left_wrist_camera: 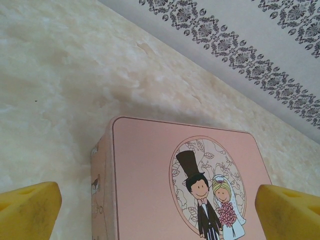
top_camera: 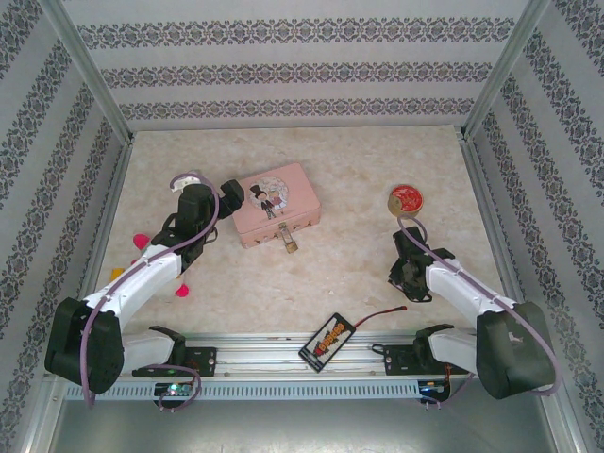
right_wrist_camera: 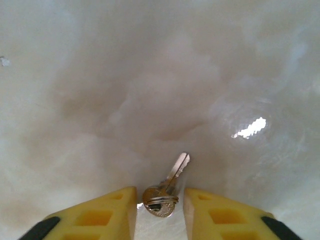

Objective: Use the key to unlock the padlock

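The key (right_wrist_camera: 170, 180) is small, flat, shiny grey metal, with a round head and a thin blade with little teeth. It lies flat on the table (right_wrist_camera: 75, 100), which is smooth, pale and cloudy like marble. Its long line runs from the head, near the camera, up and a bit to the right, so the tip points away from the right hand (right_wrist_camera: 160, 192). That hand's chunky yellow fingers (right_wrist_camera: 100, 217) stand close on each side of the round head with a thin gap on each side, so the hand is partly open and grips nothing. The padlock (top_camera: 288, 243) is a tiny brass block with a silver loop. It sits at the near side of the tin (top_camera: 276, 203), well apart from the key, and its long line runs from the tin toward the arms. The tin is a pink box with round corners and a cartoon bride and groom on its lid. The left hand (left_wrist_camera: 157, 195) hovers over it, fingers spread wide, holding nothing.
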### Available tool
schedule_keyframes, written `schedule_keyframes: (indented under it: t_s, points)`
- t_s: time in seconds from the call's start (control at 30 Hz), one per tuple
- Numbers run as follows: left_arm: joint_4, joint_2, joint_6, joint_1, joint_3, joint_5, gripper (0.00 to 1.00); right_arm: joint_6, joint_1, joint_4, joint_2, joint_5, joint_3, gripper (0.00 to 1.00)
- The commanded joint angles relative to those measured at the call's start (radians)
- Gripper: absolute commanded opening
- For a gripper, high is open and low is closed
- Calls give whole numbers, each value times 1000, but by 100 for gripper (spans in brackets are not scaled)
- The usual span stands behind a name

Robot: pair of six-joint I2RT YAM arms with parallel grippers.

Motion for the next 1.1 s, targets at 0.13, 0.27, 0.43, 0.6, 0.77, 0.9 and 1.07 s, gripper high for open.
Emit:
schedule_keyframes:
  t_s: [0.13,0.27,0.43,0.6,0.77,0.9,1.07]
  points:
    - [-6,-15,0,12,-1,8,99,-11,-8,18,6,26,11,22]
    - [-3,-19,-7,12,-6,11,99,-20,-8,-4,-25,37,9,17]
    - [1,-18,-11,13,-8,14,99,-35,-8,-30,-59,48,9,15]
    - [3,-19,-12,12,-7,11,99,-49,-9,-36,-72,49,14,13]
    - [3,-22,-13,13,-8,12,99,-84,0,-29,-72,32,31,2]
    - [-10,-29,-11,13,0,18,99,-164,23,14,-87,-13,54,0]
    - [-40,-65,6,20,14,38,99,-288,87,151,-139,-117,83,0]
